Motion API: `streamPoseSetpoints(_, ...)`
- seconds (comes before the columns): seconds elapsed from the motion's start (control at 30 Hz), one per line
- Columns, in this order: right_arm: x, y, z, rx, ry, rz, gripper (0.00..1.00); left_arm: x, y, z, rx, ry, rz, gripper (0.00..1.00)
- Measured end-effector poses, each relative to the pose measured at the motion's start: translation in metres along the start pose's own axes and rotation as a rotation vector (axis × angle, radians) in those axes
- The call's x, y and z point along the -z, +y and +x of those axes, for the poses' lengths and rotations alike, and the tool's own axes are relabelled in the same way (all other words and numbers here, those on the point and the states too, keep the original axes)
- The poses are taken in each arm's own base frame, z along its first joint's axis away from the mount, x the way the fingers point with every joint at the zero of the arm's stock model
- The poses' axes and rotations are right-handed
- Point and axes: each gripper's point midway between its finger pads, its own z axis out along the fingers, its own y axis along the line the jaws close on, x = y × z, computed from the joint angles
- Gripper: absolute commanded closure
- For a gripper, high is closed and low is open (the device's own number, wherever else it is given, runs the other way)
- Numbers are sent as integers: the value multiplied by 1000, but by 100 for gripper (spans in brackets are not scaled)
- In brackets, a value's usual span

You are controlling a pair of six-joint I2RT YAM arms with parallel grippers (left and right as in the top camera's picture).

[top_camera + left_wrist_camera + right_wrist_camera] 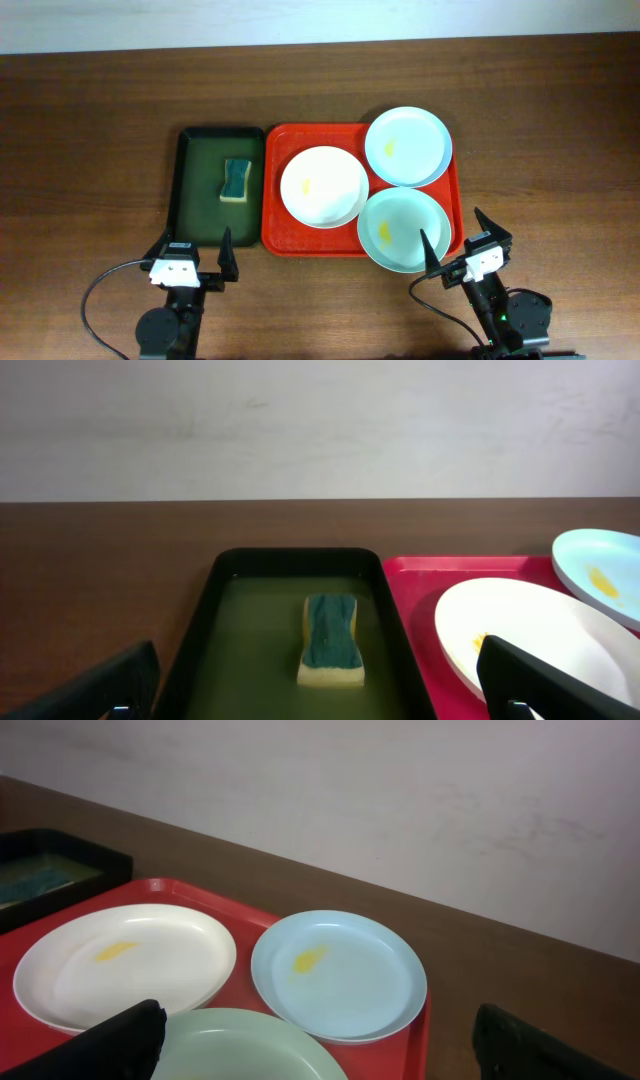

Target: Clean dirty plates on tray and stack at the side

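On the brown wooden table (80,150), centre: large red rectangular plastic tray (275,235) with rounded corners and raised rim, used as the reference for every entry below.

1. Round shallow white plate (324,187): lies flat inside the red tray, in its left half; small yellow smear left of the plate's centre.
2. Round shallow pale blue plate (407,147): far right corner of the red tray, edge riding over the rim; yellow smear near its middle.
3. Round shallow mint plate (403,230): near right corner of the red tray, edge overhanging the near rim; yellow smear on its left part. The three plates sit close together, none stacked.
4. Narrow dark green rectangular tray (190,190): just beside the red tray's left side, long edges parallel.
5. Green-topped yellow sponge (236,181): lies flat in the dark green tray, on the half nearer the red tray.
6. Left gripper (195,246): nearer than the red tray's near left corner, at the dark green tray's near end; fingers spread wide, holding nothing.
7. Right gripper (457,238): at the red tray's near right corner, just beside the mint plate; fingers spread wide, holding nothing.
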Motion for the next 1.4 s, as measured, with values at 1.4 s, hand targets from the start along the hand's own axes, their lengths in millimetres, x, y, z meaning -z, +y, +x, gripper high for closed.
streamPoseSetpoints(1.4,0,0,0,0,0,0,2,-43,-25,-192,117,879,38,1)
